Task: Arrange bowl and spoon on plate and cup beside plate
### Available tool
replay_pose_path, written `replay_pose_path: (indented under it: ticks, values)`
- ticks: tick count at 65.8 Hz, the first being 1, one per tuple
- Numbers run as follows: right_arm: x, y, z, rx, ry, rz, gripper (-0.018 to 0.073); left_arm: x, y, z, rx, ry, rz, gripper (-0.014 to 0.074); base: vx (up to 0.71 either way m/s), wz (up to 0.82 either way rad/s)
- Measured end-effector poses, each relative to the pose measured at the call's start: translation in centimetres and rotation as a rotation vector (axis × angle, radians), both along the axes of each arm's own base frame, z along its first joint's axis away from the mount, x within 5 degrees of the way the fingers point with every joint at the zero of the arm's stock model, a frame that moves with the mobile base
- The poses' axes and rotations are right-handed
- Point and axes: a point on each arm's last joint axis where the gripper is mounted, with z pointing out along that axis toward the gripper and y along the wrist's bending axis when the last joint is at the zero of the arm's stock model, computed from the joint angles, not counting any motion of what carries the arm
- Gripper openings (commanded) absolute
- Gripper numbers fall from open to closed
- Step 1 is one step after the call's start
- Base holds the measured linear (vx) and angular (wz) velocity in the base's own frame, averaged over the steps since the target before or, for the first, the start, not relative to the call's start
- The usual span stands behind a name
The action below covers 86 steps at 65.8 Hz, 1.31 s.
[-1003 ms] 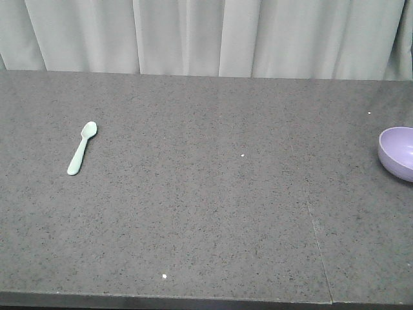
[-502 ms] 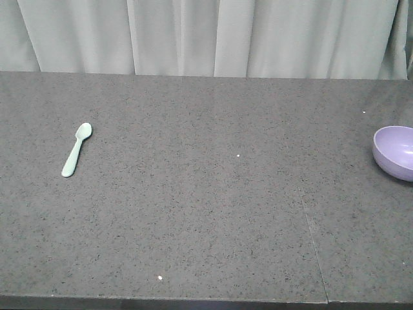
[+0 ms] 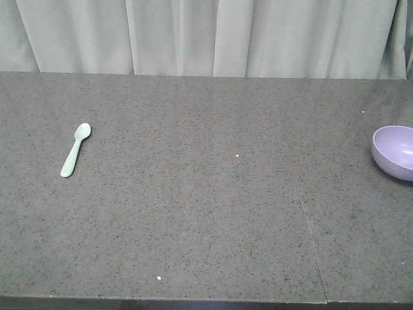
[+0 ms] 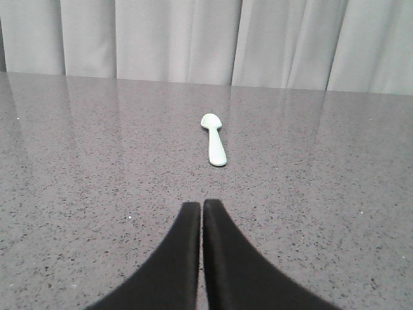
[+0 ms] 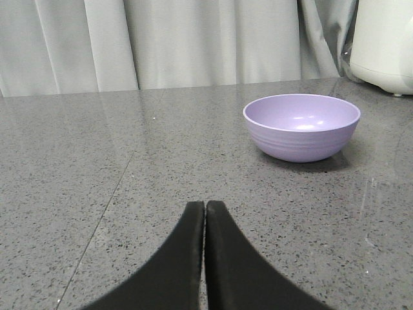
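While left gripper (image 4: pixel 201 206) and right gripper (image 5: pixel 204 206) both hover pinched together, empty, spoon (image 3: pixel 75 150) lies flat on counter (image 3: pixel 206 213), left side; bowl (image 3: pixel 395 152) sits upright far right, well apart.

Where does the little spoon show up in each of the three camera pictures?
Front view: the spoon lies at the left on the grey counter, head toward the curtain.
Left wrist view: just above centre, beyond the shut black fingers.
Right wrist view: not in it; the bowl shows instead.
Shared landmark: the curtain behind the counter, across the top of all three.
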Motion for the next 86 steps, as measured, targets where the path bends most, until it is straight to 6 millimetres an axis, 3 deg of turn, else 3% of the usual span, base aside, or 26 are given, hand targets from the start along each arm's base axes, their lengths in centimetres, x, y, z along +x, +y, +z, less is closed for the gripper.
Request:
replay_pose_path:
  ticks: [73, 86]
  values:
    - [0.0, 0.0, 0.0, 0.0, 0.0, 0.0, -0.0005, 0.0, 0.0, 0.0, 0.0, 0.0, 0.0, -0.0007, 0.0, 0.0]
    - [0.02, 0.12, 0.23, 0.105, -0.028, 0.005, -0.0005, 0.0, 0.0, 0.0, 0.0, 0.0, 0.0, -0.0006, 0.0, 0.0]
